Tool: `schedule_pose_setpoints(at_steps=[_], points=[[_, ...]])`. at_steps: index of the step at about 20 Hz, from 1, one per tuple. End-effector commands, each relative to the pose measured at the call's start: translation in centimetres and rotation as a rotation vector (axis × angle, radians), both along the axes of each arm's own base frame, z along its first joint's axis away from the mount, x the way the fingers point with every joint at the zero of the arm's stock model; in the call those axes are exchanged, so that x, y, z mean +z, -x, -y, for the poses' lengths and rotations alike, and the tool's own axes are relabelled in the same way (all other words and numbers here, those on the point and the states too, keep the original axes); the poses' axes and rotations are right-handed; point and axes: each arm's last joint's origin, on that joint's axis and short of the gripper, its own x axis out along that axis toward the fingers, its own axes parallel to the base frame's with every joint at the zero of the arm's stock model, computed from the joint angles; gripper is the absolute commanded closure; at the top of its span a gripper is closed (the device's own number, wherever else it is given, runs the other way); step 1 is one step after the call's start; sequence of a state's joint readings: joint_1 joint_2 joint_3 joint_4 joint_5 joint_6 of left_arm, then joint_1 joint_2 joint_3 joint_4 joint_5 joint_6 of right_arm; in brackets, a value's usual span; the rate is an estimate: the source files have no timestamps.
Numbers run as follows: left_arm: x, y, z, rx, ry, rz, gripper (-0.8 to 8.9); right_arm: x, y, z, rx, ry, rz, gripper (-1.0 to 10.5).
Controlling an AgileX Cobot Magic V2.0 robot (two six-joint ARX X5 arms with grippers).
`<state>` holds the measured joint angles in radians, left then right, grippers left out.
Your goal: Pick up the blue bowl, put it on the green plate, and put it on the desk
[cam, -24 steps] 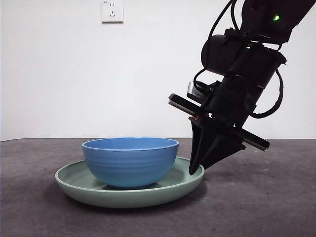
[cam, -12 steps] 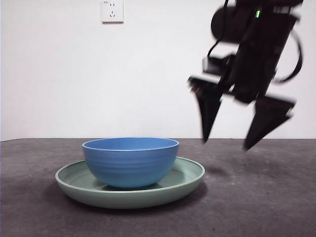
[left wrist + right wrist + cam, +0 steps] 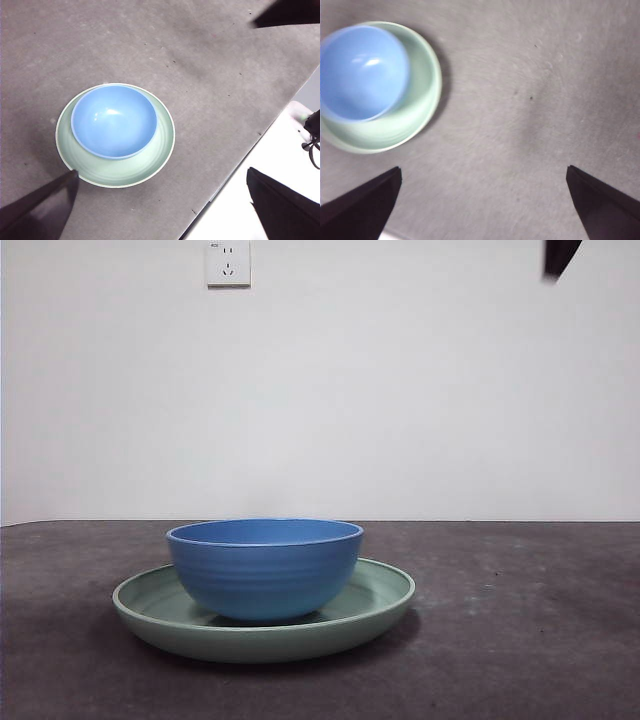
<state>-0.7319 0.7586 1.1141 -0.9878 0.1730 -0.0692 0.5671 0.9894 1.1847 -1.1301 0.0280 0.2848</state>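
The blue bowl (image 3: 264,567) sits upright inside the green plate (image 3: 375,602), which rests flat on the desk (image 3: 520,640). Both show from above in the left wrist view, bowl (image 3: 113,120) on plate (image 3: 159,155), and in the right wrist view, bowl (image 3: 362,72) on plate (image 3: 422,95). My right gripper (image 3: 482,200) is open and empty, high above the desk to the side of the plate; only a black tip (image 3: 560,255) shows at the front view's top right. My left gripper (image 3: 165,200) is open and empty, high above the plate.
A white wall with a socket (image 3: 227,262) stands behind the desk. In the left wrist view the desk's edge (image 3: 240,160) runs beside a white surface, and the other arm's dark tip (image 3: 287,12) shows at a corner.
The right gripper let go of the plate's rim, opened and rose up and away, almost out of the front view. The bowl and plate have not moved.
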Motion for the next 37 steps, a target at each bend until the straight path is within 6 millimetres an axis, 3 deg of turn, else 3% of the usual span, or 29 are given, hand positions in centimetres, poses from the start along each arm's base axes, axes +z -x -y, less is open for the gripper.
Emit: schedule_pose_setpoints(at_steps=[1, 9, 16, 17, 18, 19, 34, 37], points=[[0.3, 0.0, 0.2, -0.002, 0.014, 0.001, 2.17, 1.5, 2.1, 0.8, 0.040, -0.050, 0.069, 4.2], [0.3, 0.0, 0.2, -0.001, 0.017, 0.002, 2.20, 2.7, 7.6, 4.1, 0.090, -0.130, 0.158, 4.2], [0.2, -0.7, 0.8, 0.008, 0.023, -0.011, 2.45, 3.1, 9.2, 5.5, 0.085, -0.098, 0.268, 4.5], [0.1, -0.8, 0.9, 0.009, 0.019, -0.017, 3.79, 3.1, 9.1, 5.6, 0.081, -0.088, 0.273, 5.4], [0.0, -0.9, 1.0, 0.009, 0.014, -0.022, 6.35, 3.0, 9.1, 5.6, 0.087, -0.075, 0.280, 7.3], [0.0, -1.1, 1.1, 0.011, 0.013, -0.028, 8.12, 3.0, 9.1, 5.6, 0.104, -0.061, 0.288, 9.4], [-0.4, -1.6, 1.7, 0.019, 0.000, -0.060, 7.95, 3.1, 9.2, 5.6, 0.119, -0.051, 0.300, 9.3], [-0.1, -1.6, 1.0, 0.054, 0.015, -0.045, 7.95, 3.1, 9.2, 5.6, 0.119, -0.051, 0.301, 9.3]])
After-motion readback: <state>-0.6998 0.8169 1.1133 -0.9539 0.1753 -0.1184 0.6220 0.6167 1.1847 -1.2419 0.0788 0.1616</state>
